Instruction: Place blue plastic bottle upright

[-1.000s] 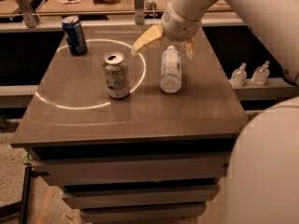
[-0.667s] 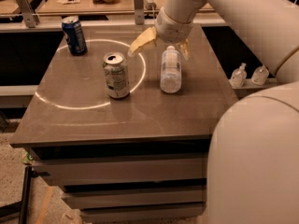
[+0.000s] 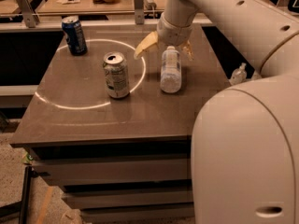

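Note:
The blue plastic bottle [image 3: 170,73], clear and ribbed with a white cap and a pale label, is on the dark table [image 3: 93,120] right of centre. Its cap end points toward the far edge. It lies on its side. My gripper [image 3: 164,54] is just over the cap end. It is open, with one yellowish finger [image 3: 144,45] spread to the left of the cap and the other to the right. Neither finger grips the bottle.
A silver soda can [image 3: 116,75] stands upright left of the bottle, inside a white circle drawn on the table. A dark blue can [image 3: 74,35] stands at the far left corner. Small clear pump bottles [image 3: 238,73] sit beyond the right edge. My own body fills the lower right.
My arm has swung further into view and the gripper has shifted slightly left above the cap. The bottle and both cans have not moved.

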Tool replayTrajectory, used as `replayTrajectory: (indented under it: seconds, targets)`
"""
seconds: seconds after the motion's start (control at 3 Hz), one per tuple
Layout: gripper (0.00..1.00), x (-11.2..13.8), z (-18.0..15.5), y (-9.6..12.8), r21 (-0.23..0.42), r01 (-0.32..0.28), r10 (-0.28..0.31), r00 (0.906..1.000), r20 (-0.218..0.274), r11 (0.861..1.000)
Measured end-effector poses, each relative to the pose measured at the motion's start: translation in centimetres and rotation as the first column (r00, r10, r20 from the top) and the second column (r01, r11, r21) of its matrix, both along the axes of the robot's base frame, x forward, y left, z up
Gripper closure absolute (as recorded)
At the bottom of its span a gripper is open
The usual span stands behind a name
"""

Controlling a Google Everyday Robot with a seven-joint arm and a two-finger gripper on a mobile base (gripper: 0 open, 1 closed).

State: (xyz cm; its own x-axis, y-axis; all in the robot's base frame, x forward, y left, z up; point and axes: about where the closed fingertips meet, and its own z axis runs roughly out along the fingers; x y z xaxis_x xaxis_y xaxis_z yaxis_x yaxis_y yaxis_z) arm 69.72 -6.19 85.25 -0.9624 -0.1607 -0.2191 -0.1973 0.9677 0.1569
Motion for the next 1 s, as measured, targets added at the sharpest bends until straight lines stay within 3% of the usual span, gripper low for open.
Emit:
replayTrajectory:
  seconds: [0.33,1.0]
  targets:
    - [0.0,0.1,-0.5,-1.1,-0.026,0.023,-0.023,0.9997,-0.007,0.999]
    - [0.41,-1.3,-2.1,-2.5,-0.059,0.039,-0.042,0.9977,-0.053,0.997]
